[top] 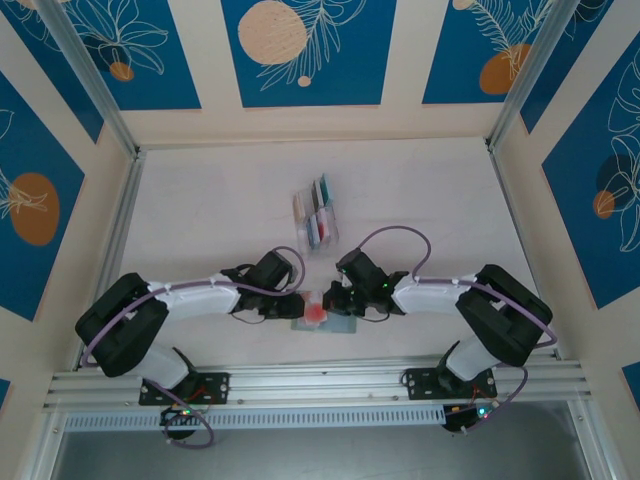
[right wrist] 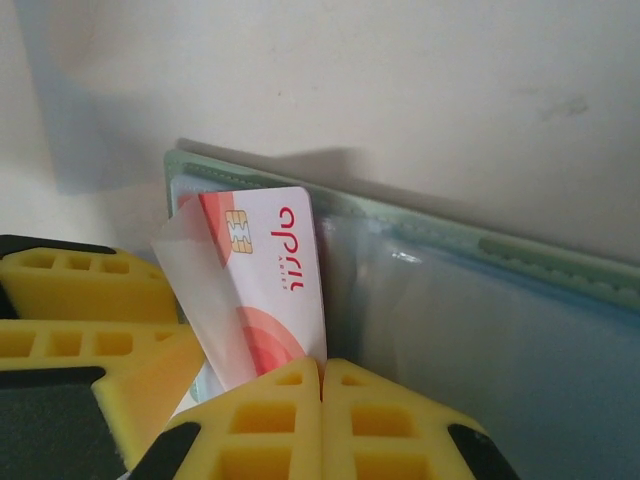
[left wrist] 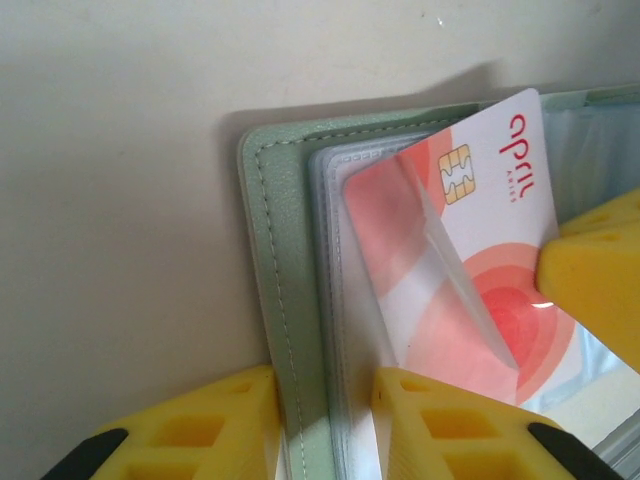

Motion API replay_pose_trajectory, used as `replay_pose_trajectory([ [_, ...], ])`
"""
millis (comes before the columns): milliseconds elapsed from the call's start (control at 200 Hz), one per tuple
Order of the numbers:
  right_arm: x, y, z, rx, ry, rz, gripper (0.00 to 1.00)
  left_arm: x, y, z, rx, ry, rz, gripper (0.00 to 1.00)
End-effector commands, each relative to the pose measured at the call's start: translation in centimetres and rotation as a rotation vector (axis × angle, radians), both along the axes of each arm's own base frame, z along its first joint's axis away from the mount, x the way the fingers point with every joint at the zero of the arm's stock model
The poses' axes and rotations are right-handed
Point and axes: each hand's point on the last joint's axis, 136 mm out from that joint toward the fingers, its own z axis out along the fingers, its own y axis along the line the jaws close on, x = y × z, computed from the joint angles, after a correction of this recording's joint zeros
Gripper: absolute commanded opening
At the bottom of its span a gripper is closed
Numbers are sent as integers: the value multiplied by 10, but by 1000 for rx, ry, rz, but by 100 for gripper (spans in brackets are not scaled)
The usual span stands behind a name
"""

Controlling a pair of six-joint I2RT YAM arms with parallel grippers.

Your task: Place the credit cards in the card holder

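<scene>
My right gripper is clenched on the near edge of one red-and-white card. The card's far end is partly tucked under a clear sleeve of the card holder, just beyond my fingertips. The left gripper has the holder's green cover edge and its sleeves lying flat between its parted jaws, not pinched.

I judge the card light, stiff and slick, so a pinch on the edge near a corner suits it (though it may pivot there). The sleeves look floppy and could buckle.

Counted: one card at the holder, one holder, and one clear rack well beyond both jaws. It holds several spare cards, too small to count.
</scene>
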Motion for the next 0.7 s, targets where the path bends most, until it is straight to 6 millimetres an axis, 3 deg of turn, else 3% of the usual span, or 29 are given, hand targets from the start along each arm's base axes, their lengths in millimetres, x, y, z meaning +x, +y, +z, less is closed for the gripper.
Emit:
replay_pose_trajectory([
  [0,-7,-16,-5,-84,27,-31,0,-38,6,-29,61,136,-46,29],
  [695,-16,1,-11,-99,38,-47,0,-43,-1,-32,50,141,-40,28],
])
